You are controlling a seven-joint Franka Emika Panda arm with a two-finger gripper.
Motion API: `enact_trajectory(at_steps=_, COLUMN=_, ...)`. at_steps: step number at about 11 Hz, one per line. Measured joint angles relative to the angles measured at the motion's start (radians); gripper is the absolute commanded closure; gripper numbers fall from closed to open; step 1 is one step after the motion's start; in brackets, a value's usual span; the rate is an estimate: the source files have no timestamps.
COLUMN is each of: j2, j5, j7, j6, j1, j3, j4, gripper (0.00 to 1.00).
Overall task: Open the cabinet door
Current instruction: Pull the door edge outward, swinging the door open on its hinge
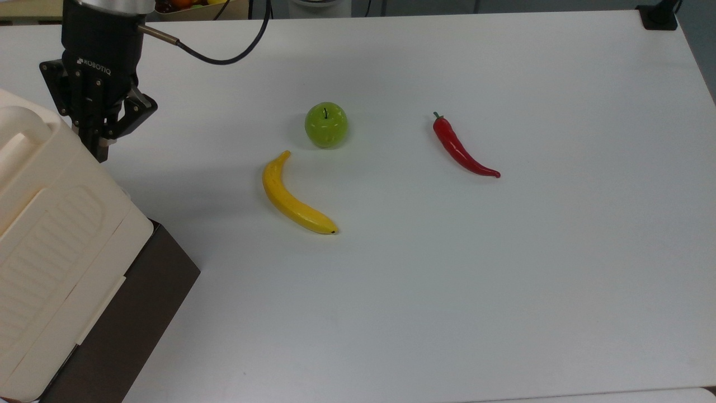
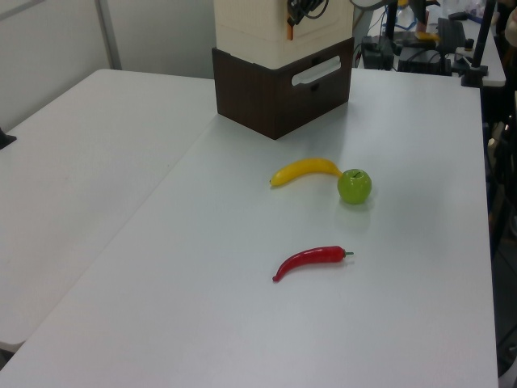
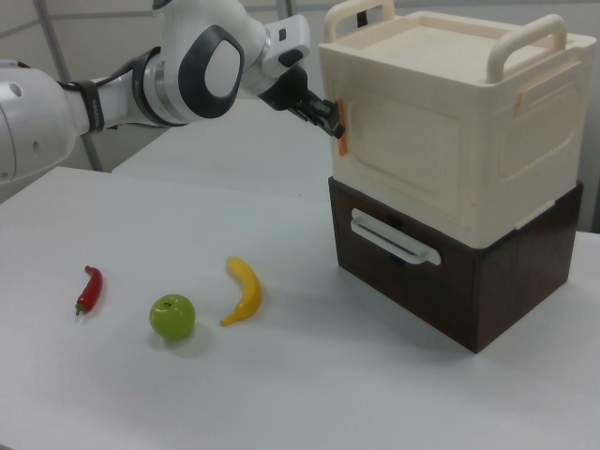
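**Pincer on the door's edge**

The cabinet [image 3: 450, 131] sits on a dark brown drawer box [image 3: 450, 267] at the table's [image 1: 503, 280] left edge in the top view. Its door [image 3: 398, 155] lies flush and unopened. The pincer [image 3: 336, 120] is pressed together on the orange tab [image 3: 342, 131] at the door's left edge in the right view. An apple [image 1: 326, 124], banana [image 1: 293, 196] and chilli [image 1: 461, 148] lie mid-table, apart from the cabinet.
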Motion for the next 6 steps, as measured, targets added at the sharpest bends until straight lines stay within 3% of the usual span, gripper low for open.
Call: enact_trajectory(at_steps=6, j2=-0.012, j5=0.0, j7=0.002, j6=-0.075, j1=0.01, j3=0.0, j4=0.009, gripper=0.91)
